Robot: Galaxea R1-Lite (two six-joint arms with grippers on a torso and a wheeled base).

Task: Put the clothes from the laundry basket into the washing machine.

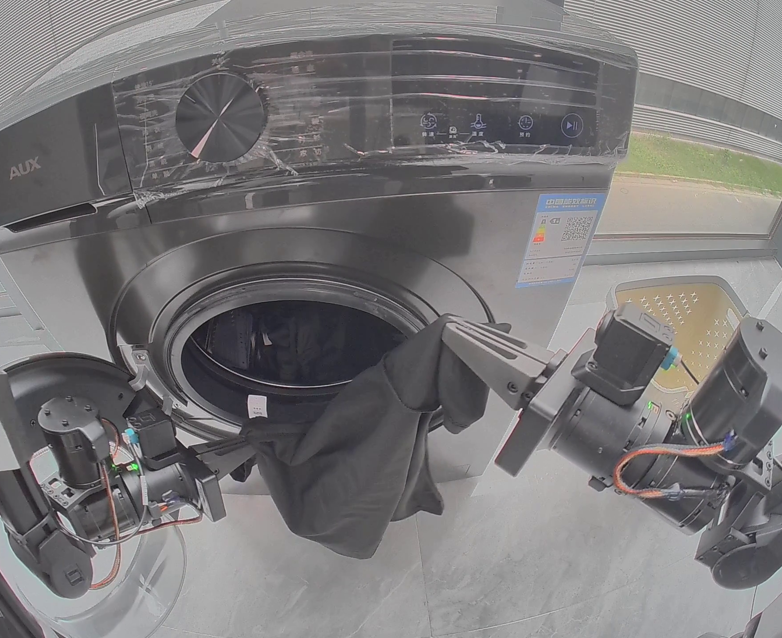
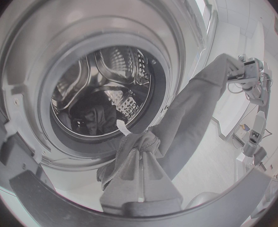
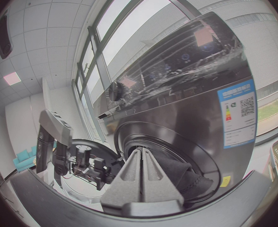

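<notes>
The washing machine point(image 1: 320, 206) stands open, with its door point(image 1: 54, 400) swung left. A black garment point(image 1: 364, 471) hangs over the lower right rim of the port, mostly outside and drooping toward the floor. The right pincer point(image 1: 451, 328) is clamped on the garment's upper end and reaches in level from the right. The left pincer point(image 1: 236, 454) is closed on its lower left edge, low beside the door. I judge that both should lift the cloth above the rim and then push deep together, so that nothing trails outside.

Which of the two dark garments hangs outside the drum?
The black garment held between left gripper and right gripper; the other garment lies inside the drum.
</notes>
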